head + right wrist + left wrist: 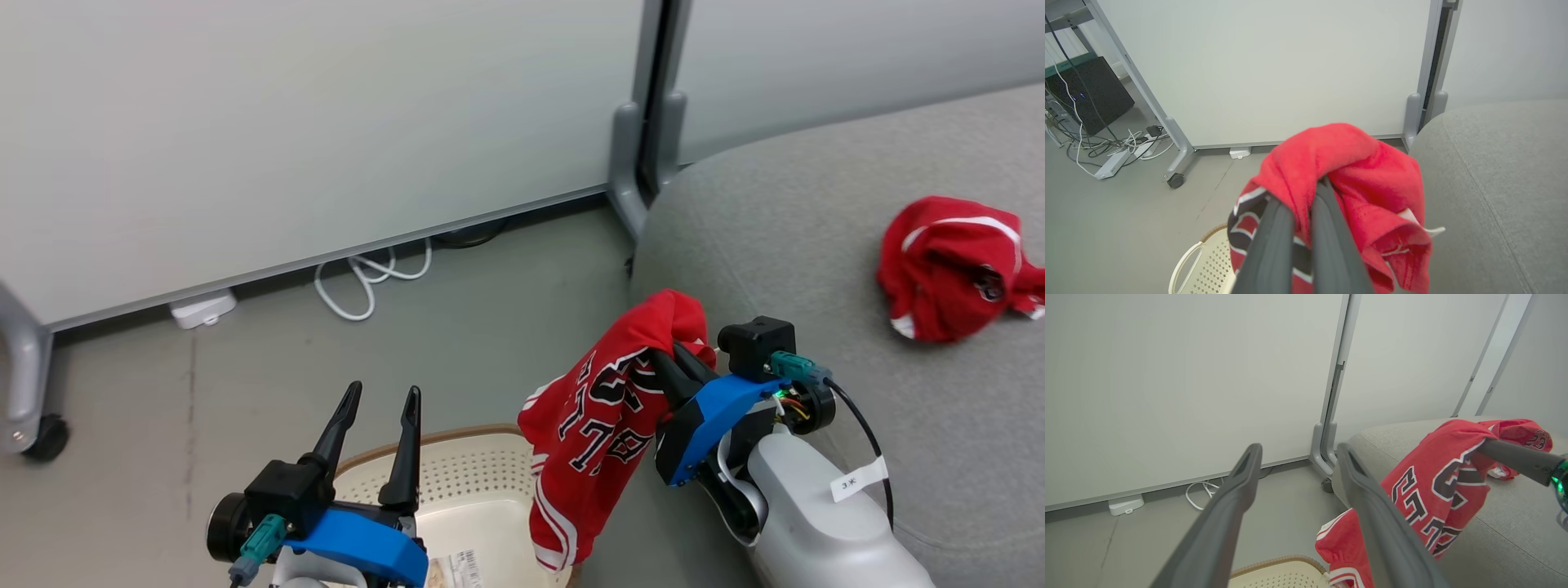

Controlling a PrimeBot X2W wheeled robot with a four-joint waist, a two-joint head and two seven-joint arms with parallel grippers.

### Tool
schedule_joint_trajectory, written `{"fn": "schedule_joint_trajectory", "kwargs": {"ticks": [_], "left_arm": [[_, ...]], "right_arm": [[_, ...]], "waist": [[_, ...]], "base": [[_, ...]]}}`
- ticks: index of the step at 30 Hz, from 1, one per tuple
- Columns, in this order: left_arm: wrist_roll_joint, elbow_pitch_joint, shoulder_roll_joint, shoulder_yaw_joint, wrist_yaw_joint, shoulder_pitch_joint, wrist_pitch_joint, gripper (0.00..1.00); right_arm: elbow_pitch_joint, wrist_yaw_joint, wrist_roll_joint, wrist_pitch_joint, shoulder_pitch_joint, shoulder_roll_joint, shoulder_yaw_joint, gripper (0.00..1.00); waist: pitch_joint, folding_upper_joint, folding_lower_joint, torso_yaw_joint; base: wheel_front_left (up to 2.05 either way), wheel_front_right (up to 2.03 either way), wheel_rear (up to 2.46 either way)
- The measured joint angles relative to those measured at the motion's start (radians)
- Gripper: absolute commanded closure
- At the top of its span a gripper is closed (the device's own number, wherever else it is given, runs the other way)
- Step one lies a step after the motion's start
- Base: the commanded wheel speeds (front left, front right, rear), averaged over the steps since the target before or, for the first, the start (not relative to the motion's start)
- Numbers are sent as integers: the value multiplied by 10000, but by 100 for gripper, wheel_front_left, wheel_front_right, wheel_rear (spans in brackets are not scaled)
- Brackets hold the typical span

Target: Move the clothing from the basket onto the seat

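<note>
A red garment [600,425] with black-and-white lettering hangs in the air from my right gripper [673,347], which is shut on its upper fold, beside the seat's left edge and above the basket's right side. The right wrist view shows the red cloth [1347,179] draped over my closed fingers [1327,228]. A second red garment [951,265] lies crumpled on the grey seat [800,245] at the right. The cream basket [482,490] stands on the floor at the bottom centre. My left gripper [384,400] stands open above the basket's left rim, holding nothing.
A white panel on a grey wheeled frame [629,163] stands behind, with a white cable [367,278] and a small white box [202,309] on the floor beneath it. More cables and a dark box [1090,98] lie far left in the right wrist view.
</note>
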Motion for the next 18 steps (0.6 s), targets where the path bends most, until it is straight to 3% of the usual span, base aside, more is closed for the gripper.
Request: {"fn": "schedule_joint_trajectory", "kwargs": {"ticks": [18], "left_arm": [[-67, 56, -10, -261, 0, -116, 0, 0]], "right_arm": [[-245, 0, 104, 0, 115, -2, -148, 100]], "waist": [[220, 0, 0, -2225]], "base": [[0, 0, 0]]}}
